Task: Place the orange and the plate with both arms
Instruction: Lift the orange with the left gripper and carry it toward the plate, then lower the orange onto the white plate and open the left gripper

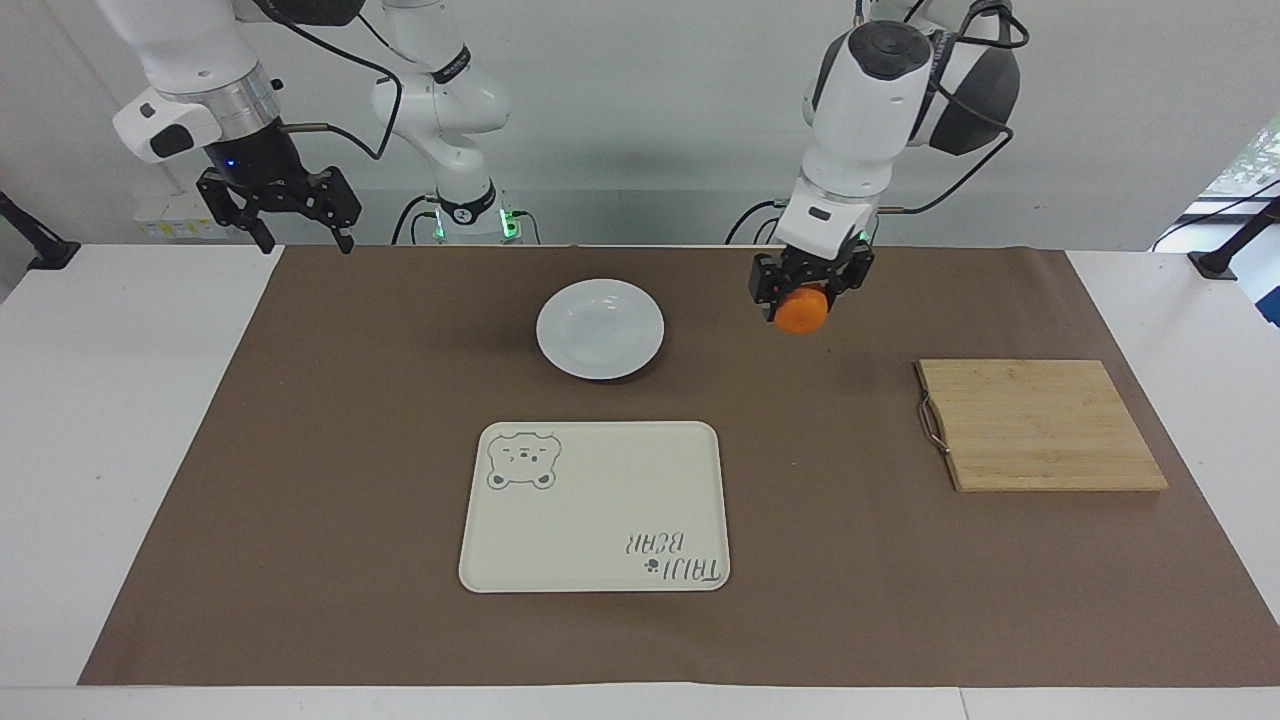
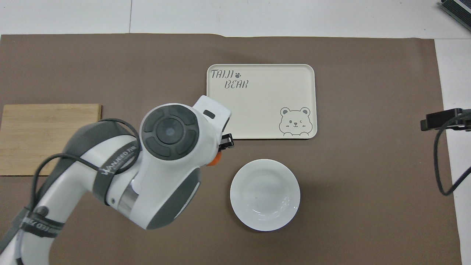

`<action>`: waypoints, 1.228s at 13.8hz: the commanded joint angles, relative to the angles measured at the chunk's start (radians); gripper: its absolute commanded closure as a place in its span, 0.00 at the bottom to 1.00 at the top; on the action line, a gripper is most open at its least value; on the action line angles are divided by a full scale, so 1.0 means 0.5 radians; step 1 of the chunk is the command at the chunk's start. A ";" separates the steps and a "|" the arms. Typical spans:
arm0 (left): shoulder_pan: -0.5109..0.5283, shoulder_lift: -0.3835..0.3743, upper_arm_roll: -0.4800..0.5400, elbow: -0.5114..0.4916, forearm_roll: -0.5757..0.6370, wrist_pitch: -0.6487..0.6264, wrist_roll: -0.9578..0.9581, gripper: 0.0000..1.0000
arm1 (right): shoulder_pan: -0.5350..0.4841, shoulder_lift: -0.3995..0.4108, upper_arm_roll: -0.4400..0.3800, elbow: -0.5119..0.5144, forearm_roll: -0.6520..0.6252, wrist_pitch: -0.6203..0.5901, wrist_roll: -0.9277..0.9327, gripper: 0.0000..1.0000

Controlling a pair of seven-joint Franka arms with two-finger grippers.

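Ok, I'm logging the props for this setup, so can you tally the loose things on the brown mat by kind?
Orange, held up by the left gripper: 1
White plate: 1
Cream bear tray: 1
Wooden cutting board: 1
Total: 4

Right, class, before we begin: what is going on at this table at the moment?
The left gripper is shut on the orange, holding it in the air over the brown mat, between the cutting board and the plate. The plate lies bare on the mat, with the bear tray farther from the robots. The right gripper waits open, raised at its own end of the table. Nothing has been set down on the plate or tray yet.
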 commanded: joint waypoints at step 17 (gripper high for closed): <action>-0.581 0.304 0.043 -0.355 0.032 0.764 -0.591 0.00 | 0.045 -0.025 0.022 -0.078 0.029 0.025 -0.044 0.00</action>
